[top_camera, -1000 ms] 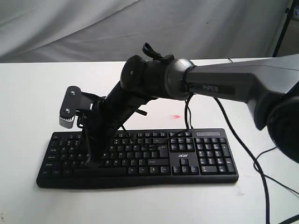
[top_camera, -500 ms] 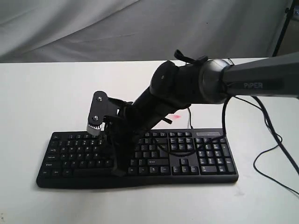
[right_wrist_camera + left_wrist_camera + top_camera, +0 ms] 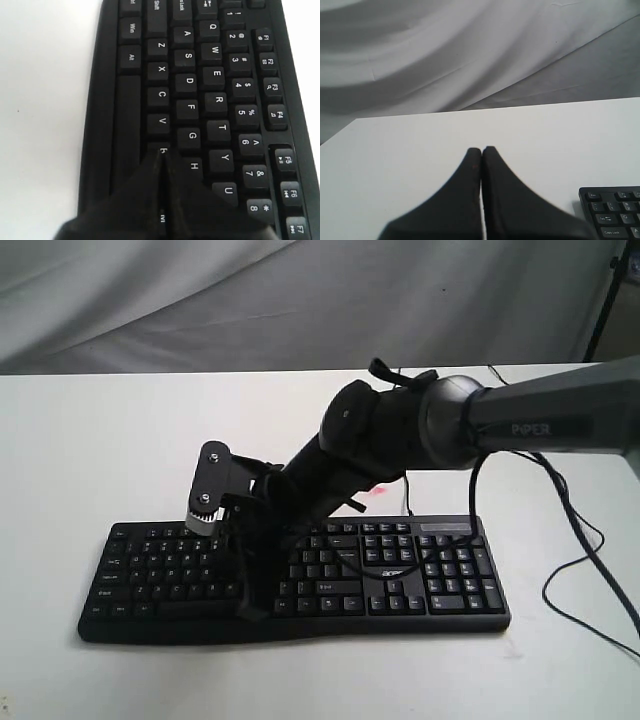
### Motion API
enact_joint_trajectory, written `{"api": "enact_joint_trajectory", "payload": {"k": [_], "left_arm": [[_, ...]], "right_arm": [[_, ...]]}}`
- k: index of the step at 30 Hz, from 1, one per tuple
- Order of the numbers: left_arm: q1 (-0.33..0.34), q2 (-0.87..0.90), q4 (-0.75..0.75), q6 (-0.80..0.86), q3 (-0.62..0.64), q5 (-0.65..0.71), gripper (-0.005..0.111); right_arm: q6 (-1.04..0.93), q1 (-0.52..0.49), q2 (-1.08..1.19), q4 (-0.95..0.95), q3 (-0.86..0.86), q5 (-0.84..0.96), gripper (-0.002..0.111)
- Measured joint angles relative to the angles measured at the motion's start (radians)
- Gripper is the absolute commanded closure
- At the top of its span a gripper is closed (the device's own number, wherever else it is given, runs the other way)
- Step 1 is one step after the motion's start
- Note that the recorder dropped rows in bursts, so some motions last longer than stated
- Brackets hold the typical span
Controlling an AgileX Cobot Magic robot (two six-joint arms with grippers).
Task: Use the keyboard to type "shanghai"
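Right gripper (image 3: 250, 612) has shifted along the keyboard (image 3: 320, 590). A second ago its tip was down in the left-hand letter block. Half a second ago it was already near the middle of the lower rows, and since then it has barely moved, maybe dropped a touch. The traverse looks finished, and this is the settle or press phase.

Right wrist view: jaws clenched tight, holding nothing, used as a single poker. Right gripper (image 3: 161, 152) has its tip on the bottom letter row just past the V key (image 3: 159, 120), with a partly covered B legend (image 3: 163, 149) right at the point. G key (image 3: 192, 135) and H key (image 3: 194, 165) sit in the row next to it. The fingers hide the next bottom-row key. Can't tell whether a key is actually depressed.

Judgement: a jump from the left block to here fits "a" to "n" or "s" to "h". If the target is N or H, the tip reads about one key off, so there's a risk of typing B. How many letters are done can't be read from these views.

Left gripper (image 3: 481, 150) is idle, jaws clenched and empty, hovering above bare tabletop (image 3: 395, 165) off the keyboard's corner.

Keyboard lies flat on the white tabletop, front and centre, long edge towards the exterior camera.
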Motion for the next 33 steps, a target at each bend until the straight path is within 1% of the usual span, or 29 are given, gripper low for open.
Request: {"api": "enact_joint_trajectory", "payload": {"k": [33], "left_arm": [[0.000, 0.000, 0.000, 0.000, 0.000, 0.000, 0.106]], "right_arm": [[-0.075, 0.000, 0.051, 0.043, 0.000, -0.020, 0.108]]}}
